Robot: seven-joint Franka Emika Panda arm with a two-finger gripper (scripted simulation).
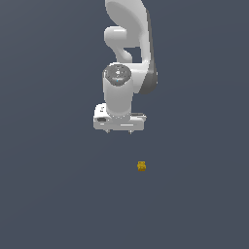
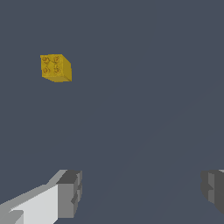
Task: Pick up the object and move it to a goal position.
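Object (image 2: 55,68) lies apart from the end effector (image 2: 140,192), whose fingers gape wide, holding nothing.

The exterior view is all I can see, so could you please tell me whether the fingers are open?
Observer: Yes, the wrist view shows the fingers spread wide with nothing between them.
Operator: Thank you. Could you describe the yellow block's top?
Observer: The yellow block has four round studs on its top face.
Operator: Is the block between the fingers yet?
Observer: No, in the wrist view it lies well clear of the gap and off toward one finger's side.
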